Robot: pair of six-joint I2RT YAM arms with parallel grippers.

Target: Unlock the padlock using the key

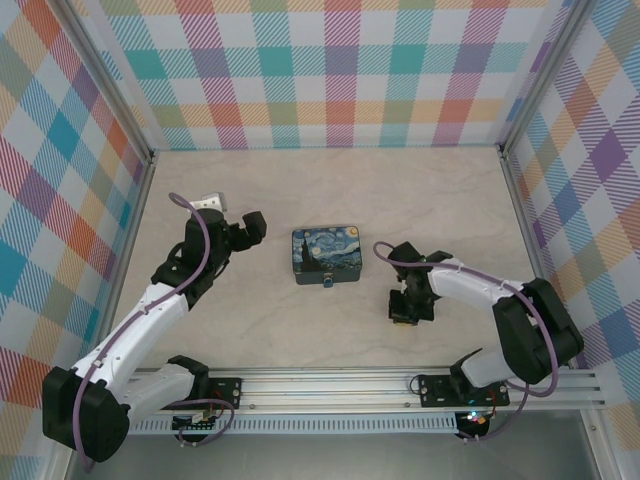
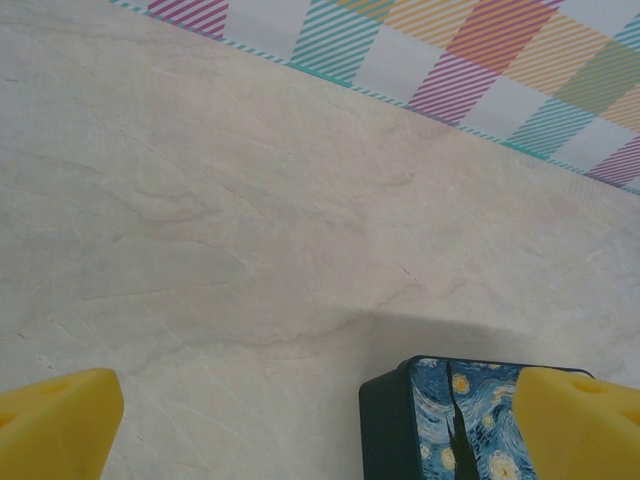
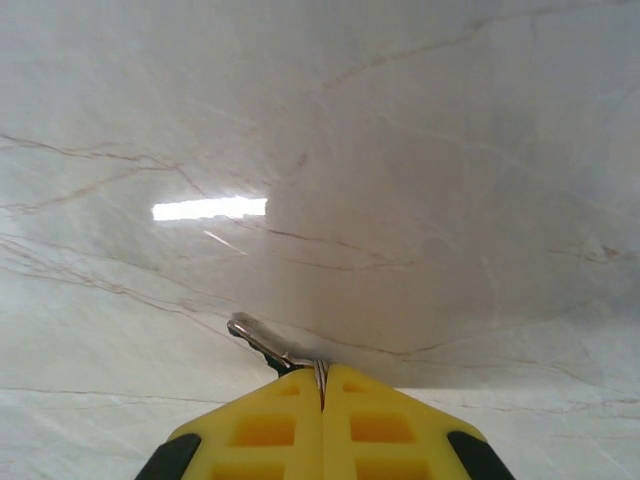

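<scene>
The tiny padlock (image 1: 327, 284) hangs at the near side of the dark-blue starry-night box (image 1: 326, 254); its details are too small to make out. My right gripper (image 1: 403, 312) is low over the table to the right of the box. In the right wrist view its yellow fingers (image 3: 270, 420) are pressed together on the thin silvery key (image 3: 262, 345), whose end sticks out to the left just above the table. My left gripper (image 1: 252, 226) hovers left of the box. It is wide open (image 2: 318, 420), with nothing between its fingers.
Plaid walls (image 1: 340, 70) enclose the marble table (image 1: 420, 190) on three sides. An aluminium rail (image 1: 330, 385) with the arm bases runs along the near edge. Bare table lies behind the box and between the two arms.
</scene>
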